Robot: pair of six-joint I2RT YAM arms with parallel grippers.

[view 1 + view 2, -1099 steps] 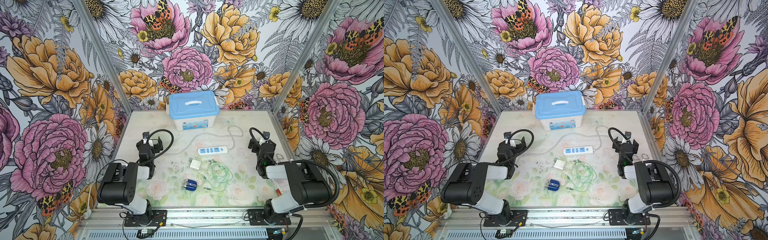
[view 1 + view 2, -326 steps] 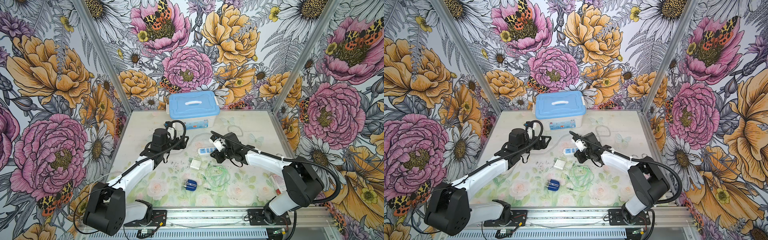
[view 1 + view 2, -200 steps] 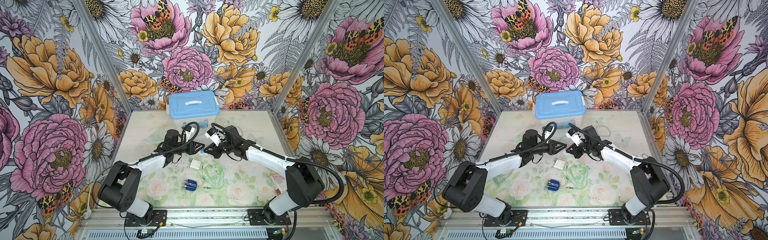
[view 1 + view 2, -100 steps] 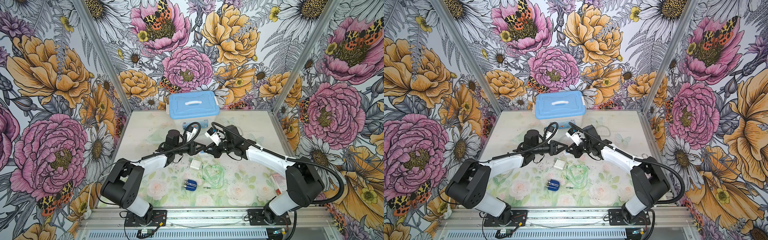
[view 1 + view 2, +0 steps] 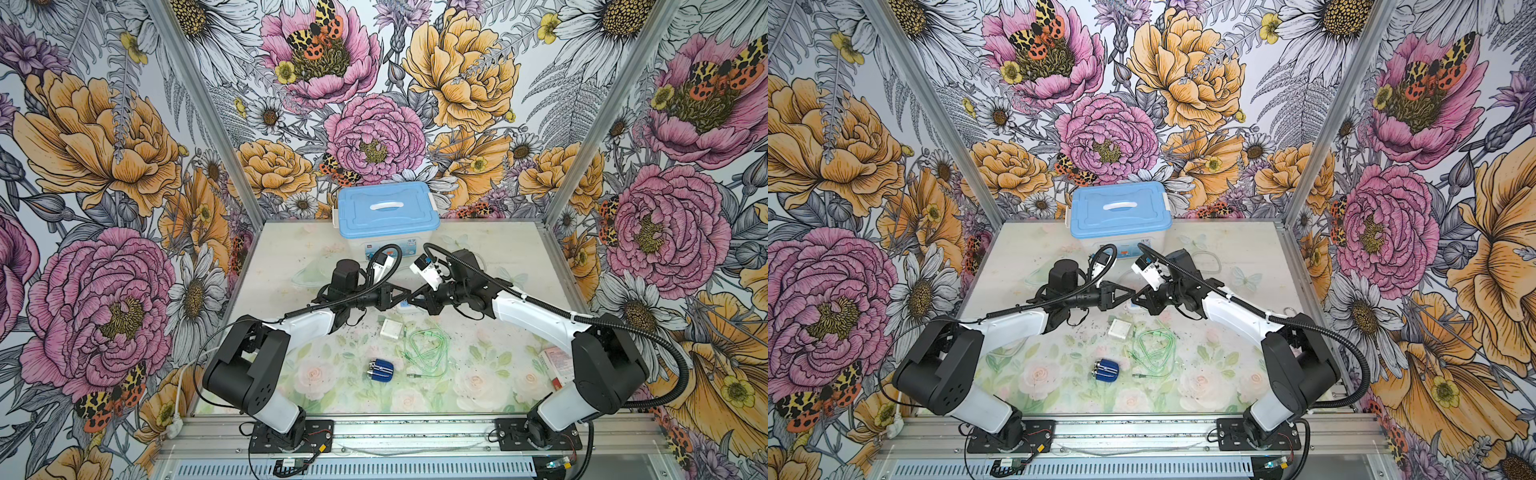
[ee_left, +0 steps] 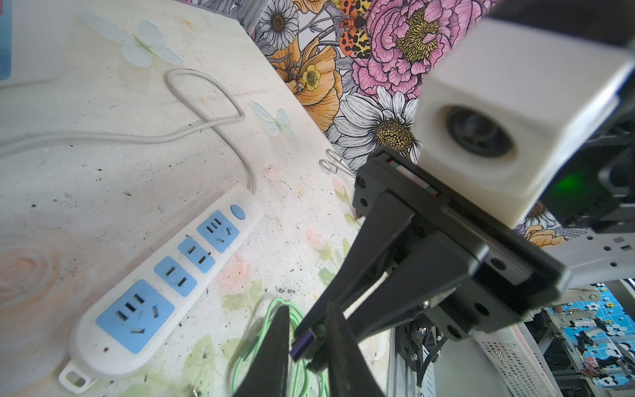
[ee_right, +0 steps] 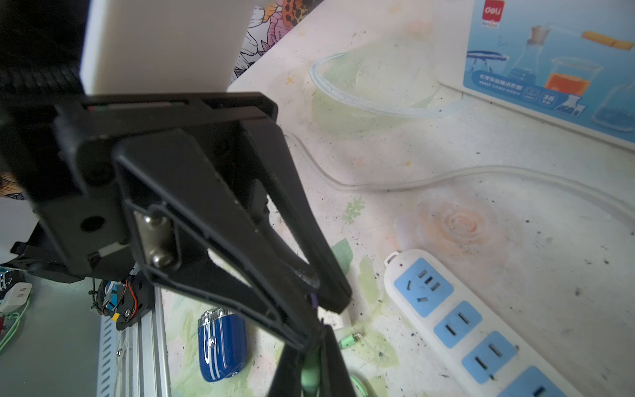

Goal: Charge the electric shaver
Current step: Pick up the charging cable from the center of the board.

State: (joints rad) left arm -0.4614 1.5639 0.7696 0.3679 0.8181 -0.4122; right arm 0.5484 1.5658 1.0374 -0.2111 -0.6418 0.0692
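Note:
The electric shaver (image 5: 380,371) (image 5: 1106,371) (image 7: 221,345) lies on its side near the table's front, dark blue with silver heads, and neither gripper touches it. My two grippers meet tip to tip above the table's middle. The right gripper (image 5: 413,298) (image 7: 312,357) is shut on the green boot of the charging cable's USB plug (image 6: 304,340). The left gripper (image 5: 400,294) (image 6: 305,330) has its fingers on either side of the plug's metal end, narrowly open. The green cable (image 5: 426,347) trails down to a loose coil on the table.
A white charger block (image 5: 391,329) lies just in front of the grippers. The white power strip (image 6: 165,282) (image 7: 464,319) with blue sockets lies under them, its cord looping back. A blue-lidded box (image 5: 388,210) stands at the rear and a small red-and-white packet (image 5: 555,361) at the right.
The left gripper has moved up to the right gripper's tip and its jaws have narrowed around the plug. The right gripper has moved in to the middle, holding the plug in the air.

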